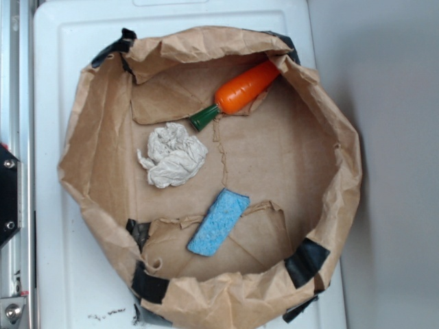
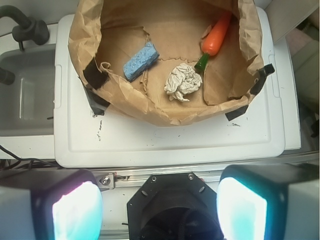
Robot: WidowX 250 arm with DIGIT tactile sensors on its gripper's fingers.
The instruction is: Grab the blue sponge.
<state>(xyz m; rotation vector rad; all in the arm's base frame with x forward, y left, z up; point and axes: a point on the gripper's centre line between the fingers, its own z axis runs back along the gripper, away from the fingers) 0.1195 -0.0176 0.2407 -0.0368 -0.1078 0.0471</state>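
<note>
The blue sponge [image 1: 219, 222] [image 2: 141, 61] lies flat on the floor of a rolled-down brown paper bag [image 1: 103, 205] [image 2: 150, 112], near the bag's front wall in the exterior view. In the wrist view my gripper [image 2: 159, 205] is open, its two pads [image 2: 75, 212] far apart with nothing between them. It hovers high and well back from the bag, over the black robot base [image 2: 172, 205]. The exterior view does not show the gripper.
An orange toy carrot [image 1: 241, 92] [image 2: 215, 37] with a green stem and a crumpled off-white paper wad [image 1: 173, 155] [image 2: 183, 82] also lie in the bag. The bag stands on a white plastic lid [image 1: 62, 274] [image 2: 175, 145]. A grey sink [image 2: 25, 95] is at the left in the wrist view.
</note>
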